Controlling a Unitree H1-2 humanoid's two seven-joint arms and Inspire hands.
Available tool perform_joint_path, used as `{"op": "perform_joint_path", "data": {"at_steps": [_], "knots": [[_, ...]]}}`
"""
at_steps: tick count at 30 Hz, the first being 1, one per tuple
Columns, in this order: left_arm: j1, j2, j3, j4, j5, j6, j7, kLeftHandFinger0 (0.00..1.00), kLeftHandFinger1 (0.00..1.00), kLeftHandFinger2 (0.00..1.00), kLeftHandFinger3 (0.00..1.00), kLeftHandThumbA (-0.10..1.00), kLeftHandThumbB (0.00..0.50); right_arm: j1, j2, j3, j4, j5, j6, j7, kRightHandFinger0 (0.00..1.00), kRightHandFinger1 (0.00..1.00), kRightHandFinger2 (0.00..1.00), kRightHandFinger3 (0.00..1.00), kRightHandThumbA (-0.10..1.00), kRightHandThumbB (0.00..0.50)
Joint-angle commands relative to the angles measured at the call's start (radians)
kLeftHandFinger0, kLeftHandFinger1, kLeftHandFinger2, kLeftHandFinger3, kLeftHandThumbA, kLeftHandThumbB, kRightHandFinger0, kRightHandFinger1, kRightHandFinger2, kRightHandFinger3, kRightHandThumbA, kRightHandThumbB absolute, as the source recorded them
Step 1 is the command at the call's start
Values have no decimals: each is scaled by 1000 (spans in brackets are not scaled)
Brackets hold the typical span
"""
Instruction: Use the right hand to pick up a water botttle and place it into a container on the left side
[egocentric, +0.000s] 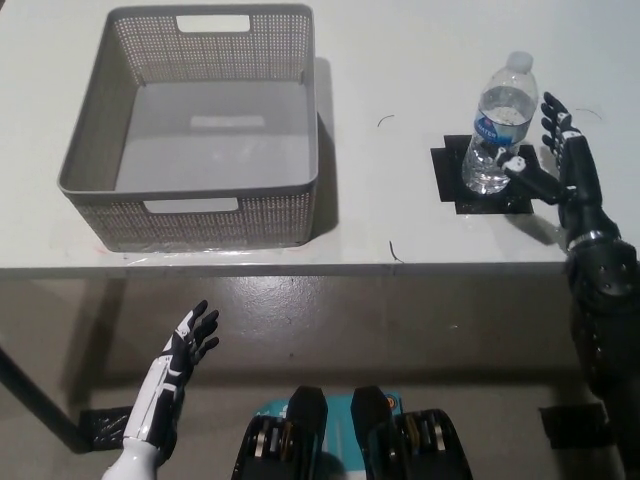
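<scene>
The white worktop (400, 60) carries an empty grey basket (300, 120) at ten o'clock and an upright water bottle (500, 125) on black tape at two o'clock. The right robot hand (555, 160) flanks the bottle, fingers apart, nothing gripped; lifting and placing remain. The left robot hand (185, 345) idles open at seven o'clock.

We see a right hand (556, 160) mostly black, white patches on the fingers and thumb. Our left hand (188, 340) has dark fingers and a white shell behind them
</scene>
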Motion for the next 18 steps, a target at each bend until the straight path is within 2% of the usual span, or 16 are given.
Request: {"op": "perform_joint_path", "data": {"at_steps": [1, 5, 9, 10, 11, 12, 13, 14, 15, 16, 17, 18], "knots": [[-13, 1, 1, -5, -23, -54, -13, 1000, 1000, 1000, 1000, 1000, 200, -161, -1, 18, 133, -8, -86, -17, 1000, 1000, 1000, 1000, 1000, 499], [-14, 2, -4, -6, -29, -49, -20, 1000, 1000, 1000, 1000, 1000, 208, -279, -6, 42, 343, -24, -130, -25, 1000, 1000, 1000, 1000, 1000, 500], [-26, 3, -4, -1, -25, -44, -18, 1000, 1000, 1000, 1000, 1000, 202, -381, 1, 59, 466, -23, -117, -45, 1000, 1000, 1000, 1000, 998, 494], [-26, 2, -5, -1, -25, -40, -17, 1000, 1000, 1000, 1000, 1000, 200, -403, 7, 57, 488, -23, -103, -86, 1000, 1000, 1000, 1000, 765, 443], [-25, 1, -6, -1, -25, -39, -17, 1000, 1000, 1000, 1000, 1000, 199, -412, 9, 58, 500, -24, -99, -102, 1000, 1000, 1000, 1000, 704, 458], [-25, 1, -6, -2, -24, -39, -16, 1000, 1000, 1000, 1000, 1000, 197, -427, 14, 63, 515, -33, -80, -153, 649, 720, 850, 944, 364, 422], [-24, 1, -7, -4, -21, -44, -15, 1000, 1000, 1000, 1000, 1000, 197, -456, 28, 78, 538, -60, -43, -272, 161, 208, 326, 401, 71, 253], [-24, 1, -7, -5, -20, -46, -14, 1000, 1000, 1000, 1000, 1000, 191, -462, 33, 78, 547, -59, -46, -290, 6, 14, 239, 209, -93, 232], [-25, 1, -7, -6, -19, -47, -14, 1000, 1000, 1000, 1000, 1000, 185, -464, 37, 68, 551, -44, -50, -281, 0, 27, 374, 346, -100, 191], [-27, 2, -7, -5, -20, -48, -15, 1000, 1000, 1000, 1000, 1000, 184, -466, 38, 63, 553, -38, -50, -275, 0, 43, 438, 407, -100, 179], [-32, 4, -5, -4, -23, -48, -16, 1000, 1000, 1000, 1000, 1000, 185, -469, 41, 60, 555, -31, -57, -266, 0, 80, 543, 531, -100, 169], [-32, 6, -5, -4, -27, -48, -18, 1000, 1000, 1000, 1000, 1000, 185, -467, 45, 61, 556, -30, -66, -263, 0, 104, 578, 561, -100, 154]]}}
